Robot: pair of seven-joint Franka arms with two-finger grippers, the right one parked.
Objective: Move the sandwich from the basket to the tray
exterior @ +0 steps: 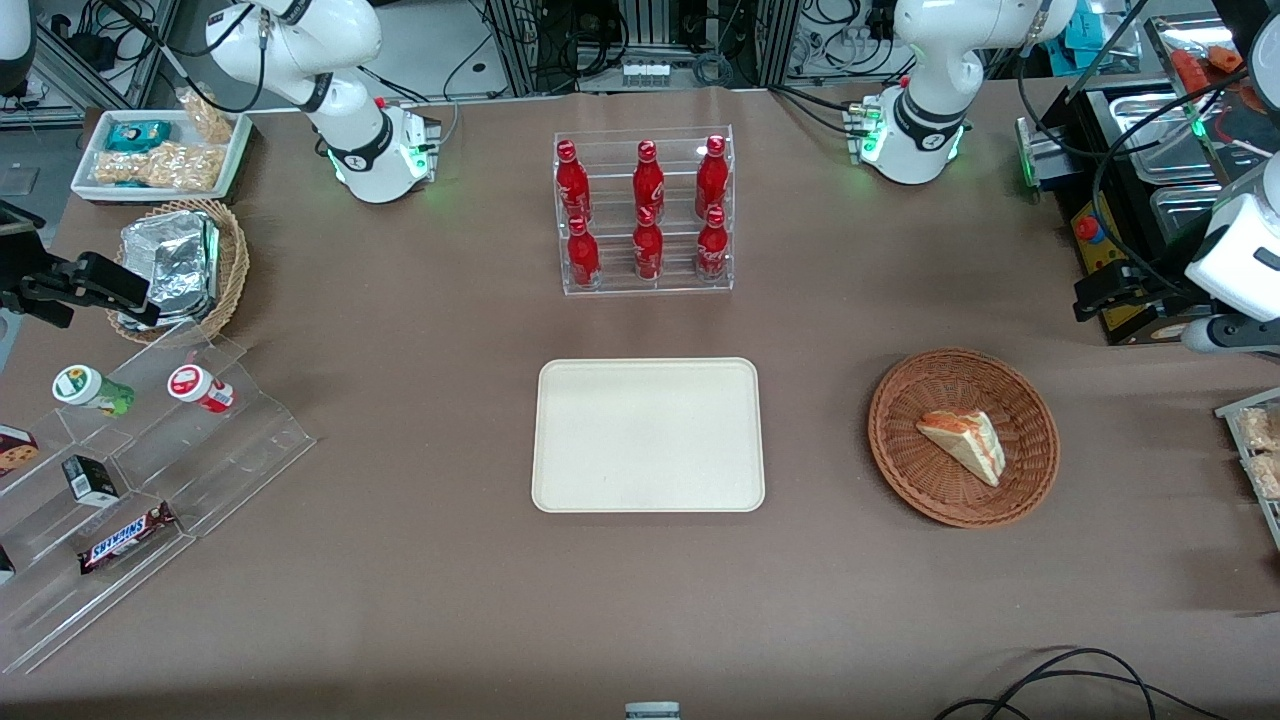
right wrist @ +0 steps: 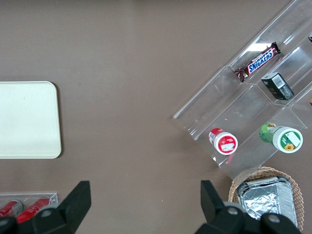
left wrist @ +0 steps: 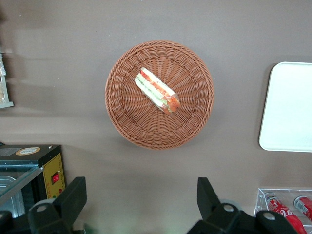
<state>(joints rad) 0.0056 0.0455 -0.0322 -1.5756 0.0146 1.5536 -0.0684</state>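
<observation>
from the front, the sandwich (exterior: 965, 443) lies in the basket (exterior: 905, 460) on the brown counter (exterior: 400, 560), toward the working arm's end, with the bare tray (exterior: 648, 435) beside it and apart; the claw itself i can make out here near the frame's edge. from the left wrist, the claw (left wrist: 141, 197) hangs high above the counter, fingers (left wrist: 73, 195) spread wide and holding nothing, with the basket and sandwich (left wrist: 157, 90) well below it and the tray (left wrist: 290, 107) off to one side. from the right wrist, part of the tray shows, along with the clear snack rack.
</observation>
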